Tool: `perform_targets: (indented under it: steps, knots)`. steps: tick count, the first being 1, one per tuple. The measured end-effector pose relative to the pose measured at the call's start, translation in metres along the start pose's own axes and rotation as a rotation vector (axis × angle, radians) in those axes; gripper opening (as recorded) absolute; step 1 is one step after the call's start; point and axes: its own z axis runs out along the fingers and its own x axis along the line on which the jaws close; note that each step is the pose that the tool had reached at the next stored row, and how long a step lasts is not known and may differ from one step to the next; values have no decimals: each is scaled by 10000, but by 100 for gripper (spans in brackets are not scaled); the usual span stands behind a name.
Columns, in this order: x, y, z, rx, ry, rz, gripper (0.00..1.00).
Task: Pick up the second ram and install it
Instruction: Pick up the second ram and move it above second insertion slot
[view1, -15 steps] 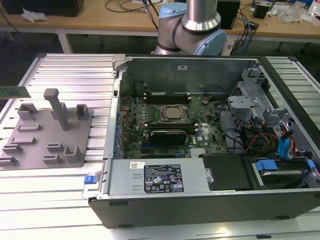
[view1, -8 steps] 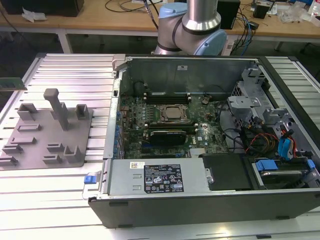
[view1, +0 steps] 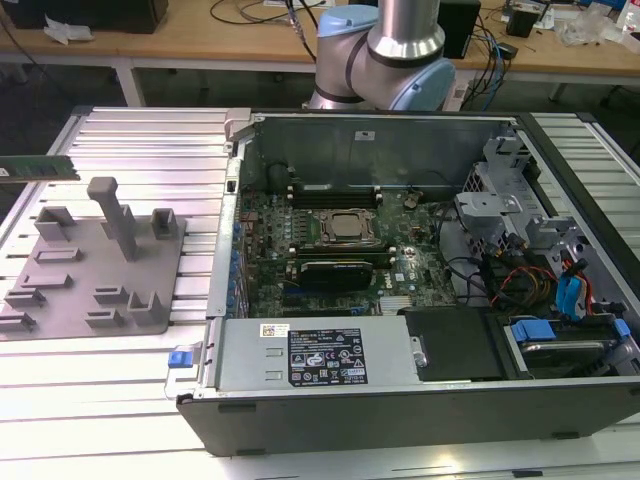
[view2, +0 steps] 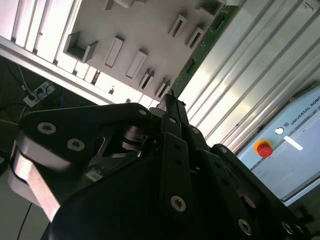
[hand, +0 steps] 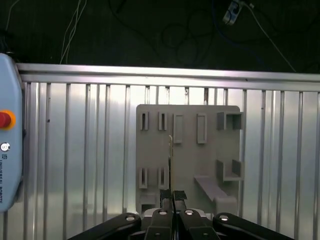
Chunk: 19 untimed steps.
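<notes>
Wooden workbench (view1: 215, 42), tangled cables (view1: 492, 60)

Black two-finger gripper (hand: 171, 194): clamped on thin green circuit-board stick (hand: 170, 155), held edge-on. Silver-and-blue arm column (view1: 388, 45): upright.

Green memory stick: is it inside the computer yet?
Not yet. Done: the long green circuit-board stick is off the grey slotted holder plate. In hand: the black jaws pinch it above that plate. Left: it is outside the open grey computer case.
</notes>
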Motion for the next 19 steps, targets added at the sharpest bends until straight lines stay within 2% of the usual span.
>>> perform_targets:
  steps: [4,6,19]
  knots:
    - [4,-141,-1,1,0,1,9]
    - [7,-245,-2,1,-1,1,9]
    - [22,-689,-8,1,0,0,9]
